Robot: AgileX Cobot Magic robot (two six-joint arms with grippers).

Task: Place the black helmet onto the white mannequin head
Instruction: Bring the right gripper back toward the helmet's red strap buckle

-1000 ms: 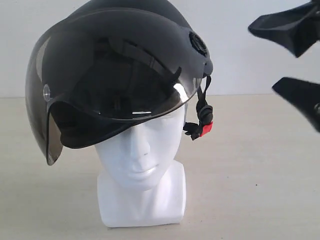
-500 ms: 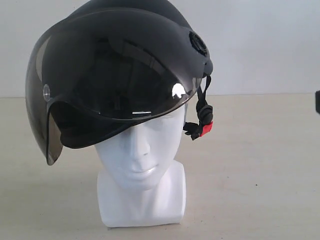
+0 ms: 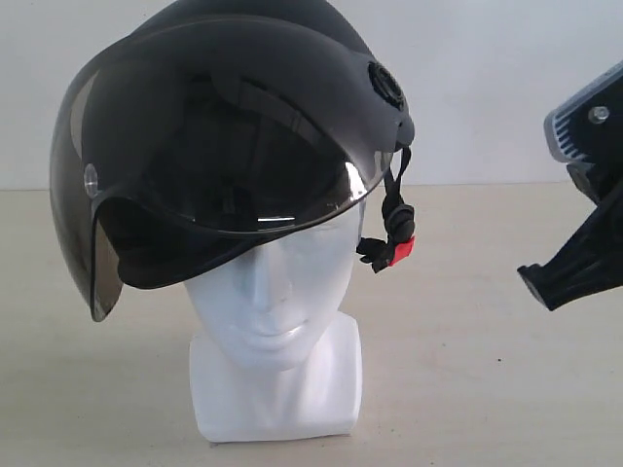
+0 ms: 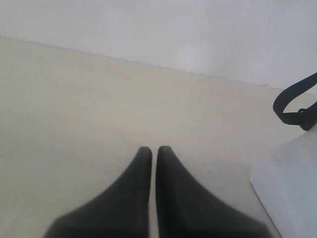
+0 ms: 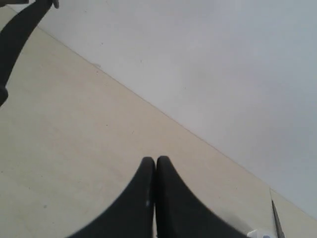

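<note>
Right claw [image 5: 154, 161]: pressed together, empty, well off to the side. Left claw [image 4: 154, 149]: also closed on nothing, low over tabletop [image 3: 487, 370], near the head's base.

Black helmet [image 3: 292, 19] sits on white mannequin head [image 3: 277, 292], perched high and canted. Visor [image 3: 224, 165] faces the camera, angled toward the view's left. Long axis runs front to back.

Likely a stiff, light, smooth shell. Grip the rim by the strap [image 3: 394, 209], not the visor.

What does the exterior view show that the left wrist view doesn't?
Only the exterior view: the black helmet with its shell and visor sitting on the white mannequin head, the face, the red buckle clip, the right arm. Only the left wrist view: the left hand, shut and empty. Both: the table, the wall, a chin strap, some white mannequin.
</note>
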